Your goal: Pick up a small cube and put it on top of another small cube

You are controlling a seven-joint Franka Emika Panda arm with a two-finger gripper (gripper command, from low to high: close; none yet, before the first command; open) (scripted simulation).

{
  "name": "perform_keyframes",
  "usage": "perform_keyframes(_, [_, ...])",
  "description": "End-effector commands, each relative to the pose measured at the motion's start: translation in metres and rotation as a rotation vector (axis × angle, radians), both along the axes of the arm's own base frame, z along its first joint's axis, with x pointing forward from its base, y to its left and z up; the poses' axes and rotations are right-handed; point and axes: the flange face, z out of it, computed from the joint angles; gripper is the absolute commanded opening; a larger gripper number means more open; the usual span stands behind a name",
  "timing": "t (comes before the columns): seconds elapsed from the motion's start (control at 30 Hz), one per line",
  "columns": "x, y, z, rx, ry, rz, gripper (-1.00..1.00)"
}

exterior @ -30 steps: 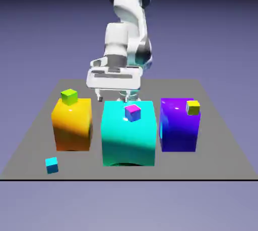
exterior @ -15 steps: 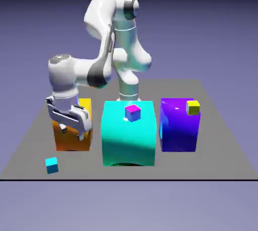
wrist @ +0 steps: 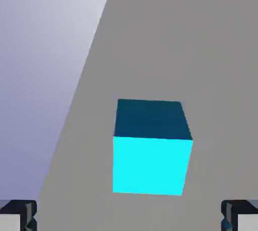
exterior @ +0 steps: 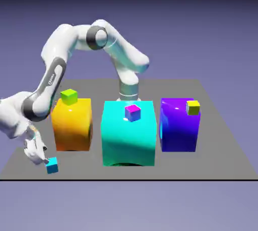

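Leaning down at the exterior view's left, the gripper (exterior: pixel 42 161) is right by the small cyan cube (exterior: pixel 52 165), which sits on the table (exterior: pixel 216 162) near its front edge, forward of the orange block (exterior: pixel 73 126); contact unclear. Hand view: fingertips spread wide at the bottom corners, nothing pinched; cube sits above and between them, bright face lower, dark face upper.

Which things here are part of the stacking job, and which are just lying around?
For the job:
- small cyan cube
- open hand

Possible resting spots, can't tell which:
- green cube
- magenta-topped cube
- yellow cube
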Motion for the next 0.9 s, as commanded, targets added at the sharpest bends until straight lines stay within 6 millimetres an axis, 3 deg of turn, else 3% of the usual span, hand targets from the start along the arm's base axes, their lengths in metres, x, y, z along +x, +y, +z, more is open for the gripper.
perform_keyframes(0.0, [-0.002, 0.007, -0.019, 0.000, 0.000, 0.000, 0.00])
perform_keyframes(0.07, [-0.008, 0.022, -0.056, 0.000, 0.000, 0.000, 0.00])
perform_keyframes(0.1, [-0.009, 0.025, -0.062, 0.000, 0.000, 0.000, 0.00])
perform_keyframes(0.13, [-0.009, 0.025, -0.062, 0.000, 0.000, 0.000, -1.00])
perform_keyframes(0.17, [-0.009, 0.025, -0.062, 0.000, 0.000, 0.000, -1.00])
perform_keyframes(0.27, [-0.001, 0.002, -0.007, 0.000, 0.000, 0.000, -1.00])
perform_keyframes(0.3, [0.005, 0.011, 0.009, -0.001, 0.001, 0.024, -1.00])
perform_keyframes(0.43, [0.030, 0.080, 0.065, -0.009, 0.008, 0.170, -1.00])
perform_keyframes(0.57, [0.041, 0.152, 0.117, -0.015, 0.011, 0.310, -1.00])
perform_keyframes(0.7, [0.038, 0.224, 0.165, -0.017, 0.012, 0.445, -1.00])
perform_keyframes(0.87, [0.015, 0.309, 0.219, -0.014, 0.009, 0.609, -1.00])
